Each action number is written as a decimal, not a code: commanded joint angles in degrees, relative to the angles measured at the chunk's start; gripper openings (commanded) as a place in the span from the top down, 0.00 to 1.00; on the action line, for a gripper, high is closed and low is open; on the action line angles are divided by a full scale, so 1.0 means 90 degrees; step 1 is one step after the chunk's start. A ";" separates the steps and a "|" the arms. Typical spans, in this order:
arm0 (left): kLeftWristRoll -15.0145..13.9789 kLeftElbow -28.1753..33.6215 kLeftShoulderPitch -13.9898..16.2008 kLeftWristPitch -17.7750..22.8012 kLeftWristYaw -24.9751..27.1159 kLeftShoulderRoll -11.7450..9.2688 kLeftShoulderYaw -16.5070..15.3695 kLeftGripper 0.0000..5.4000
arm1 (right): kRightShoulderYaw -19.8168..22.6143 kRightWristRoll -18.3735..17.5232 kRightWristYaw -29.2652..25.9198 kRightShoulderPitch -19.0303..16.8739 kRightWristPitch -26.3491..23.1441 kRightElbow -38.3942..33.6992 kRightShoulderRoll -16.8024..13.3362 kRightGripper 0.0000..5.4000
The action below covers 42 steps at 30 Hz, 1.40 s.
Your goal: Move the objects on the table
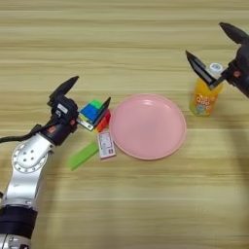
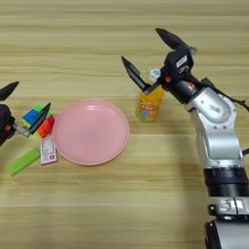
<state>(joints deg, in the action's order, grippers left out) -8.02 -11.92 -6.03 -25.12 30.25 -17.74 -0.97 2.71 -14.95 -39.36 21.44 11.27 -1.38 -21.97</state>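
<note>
Light-brown wooden table (image 1: 126, 204) — pink plate (image 1: 148, 127), centre

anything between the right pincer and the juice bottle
Nothing visible does. The right pincer is open right at the orange-juice bottle, its fingers spread over the white cap. The pink plate lies off to the bottle's left, apart from it.

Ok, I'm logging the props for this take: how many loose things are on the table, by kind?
Puzzle cube: 1
Juice bottle: 1
Pink plate: 1
Green block: 1
Small red-and-white card or packet: 1
Total: 5
</note>
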 commanded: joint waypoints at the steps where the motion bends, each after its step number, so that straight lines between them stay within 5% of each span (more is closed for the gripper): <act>1: 0.0025 -0.0029 -0.0056 -0.0003 -0.0043 0.0016 0.0002 0.00 | -0.0240 -0.0115 -0.0288 -0.0114 -0.0290 -0.0526 -0.0178 0.00; 16: 0.0064 -0.0085 -0.0049 -0.0008 -0.0205 0.0064 -0.0029 0.00 | -0.1584 0.0640 -0.0821 -0.0105 -0.1278 -0.0699 -0.0411 0.00; 25: 0.0048 -0.0051 -0.0026 -0.0016 -0.0225 0.0051 -0.0035 0.00 | -0.2525 0.1801 -0.0735 -0.0174 -0.1161 0.0034 -0.0275 0.00; 37: 0.0040 -0.0001 -0.0012 0.0009 -0.0229 0.0063 -0.0026 0.00 | -0.3002 0.2790 -0.0224 -0.0179 -0.0674 0.0857 -0.0054 0.00; 42: 0.0029 0.0014 -0.0007 0.0017 -0.0227 0.0066 -0.0028 0.00 | -0.2934 0.2674 -0.0315 -0.0082 -0.1912 0.0841 0.0192 0.00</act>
<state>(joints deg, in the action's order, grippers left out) -7.84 -12.32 -6.02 -25.16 28.22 -16.95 -1.17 -24.15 9.47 -41.67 19.85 -0.53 6.62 -21.04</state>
